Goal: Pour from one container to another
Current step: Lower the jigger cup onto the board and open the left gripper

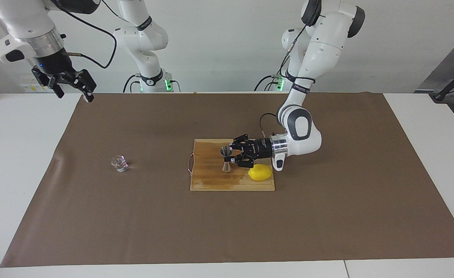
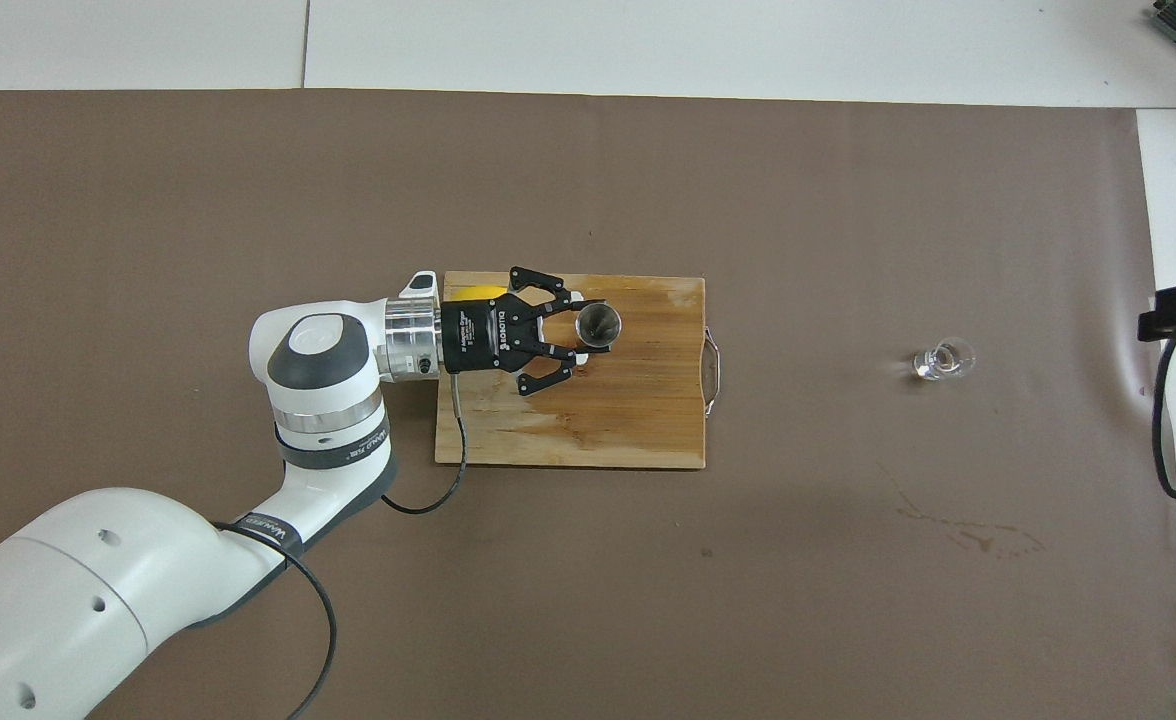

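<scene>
The silver hourglass jigger (image 1: 226, 158) (image 2: 598, 325) is held upright above the wooden cutting board (image 1: 211, 181) (image 2: 638, 420). My left gripper (image 1: 231, 157) (image 2: 580, 334) lies level over the board and is shut on the jigger's upper cup. The small clear glass cup (image 1: 119, 163) (image 2: 942, 360) stands alone on the brown mat toward the right arm's end of the table. My right gripper (image 1: 72, 85) hangs open high near the middle of the mat's edge at that end, and that arm waits.
A yellow lemon (image 1: 260, 172) (image 2: 473, 292) lies on the board beside the left gripper's wrist. A dark stain (image 2: 968, 535) marks the mat nearer to the robots than the cup. A black cable (image 2: 1163, 420) hangs at the right arm's end.
</scene>
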You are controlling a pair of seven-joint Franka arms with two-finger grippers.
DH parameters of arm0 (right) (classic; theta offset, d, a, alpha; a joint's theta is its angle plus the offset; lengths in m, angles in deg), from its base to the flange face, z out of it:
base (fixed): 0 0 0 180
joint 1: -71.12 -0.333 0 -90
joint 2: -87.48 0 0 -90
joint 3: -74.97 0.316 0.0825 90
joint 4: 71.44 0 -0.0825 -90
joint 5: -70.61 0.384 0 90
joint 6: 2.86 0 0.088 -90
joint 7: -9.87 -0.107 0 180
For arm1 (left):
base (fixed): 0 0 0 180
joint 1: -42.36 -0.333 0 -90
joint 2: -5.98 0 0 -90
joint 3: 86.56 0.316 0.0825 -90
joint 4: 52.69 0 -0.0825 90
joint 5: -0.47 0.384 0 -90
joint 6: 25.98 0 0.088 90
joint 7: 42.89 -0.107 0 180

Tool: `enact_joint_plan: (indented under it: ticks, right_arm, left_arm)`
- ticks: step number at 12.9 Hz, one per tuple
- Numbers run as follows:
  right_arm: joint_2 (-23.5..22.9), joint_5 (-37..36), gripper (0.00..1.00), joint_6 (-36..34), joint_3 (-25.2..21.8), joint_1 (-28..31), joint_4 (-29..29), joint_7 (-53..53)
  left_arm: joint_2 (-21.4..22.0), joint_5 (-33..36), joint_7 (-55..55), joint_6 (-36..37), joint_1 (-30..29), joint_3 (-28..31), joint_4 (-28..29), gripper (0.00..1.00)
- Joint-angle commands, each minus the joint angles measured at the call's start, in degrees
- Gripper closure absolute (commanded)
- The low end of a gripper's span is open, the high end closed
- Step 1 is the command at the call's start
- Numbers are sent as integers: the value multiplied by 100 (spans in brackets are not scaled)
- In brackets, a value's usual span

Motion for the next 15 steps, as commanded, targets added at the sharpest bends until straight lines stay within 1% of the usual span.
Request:
enact_joint_plan:
  ticks: [1,7,9,11,14,15]
  right_arm:
    - [121,166,0,-8,39,72,-122,96]
    - [121,166,0,-8,39,63,-122,96]
    - [121,166,0,-8,39,63,-122,96]
    - [121,166,0,-8,39,72,-122,96]
    - [121,166,0,-8,39,63,-122,96]
    - [121,166,0,-8,39,72,-122,96]
  left_arm:
    - [-37,-179,-226,-7,113,97,85,64]
    - [-143,-232,-226,2,113,97,76,63]
    - [-143,-258,-226,2,121,97,67,55]
    - [-143,-267,-226,-7,113,97,59,51]
    - [-143,-311,-226,-33,121,106,32,36]
    - [-143,-311,-217,-42,121,106,15,28]
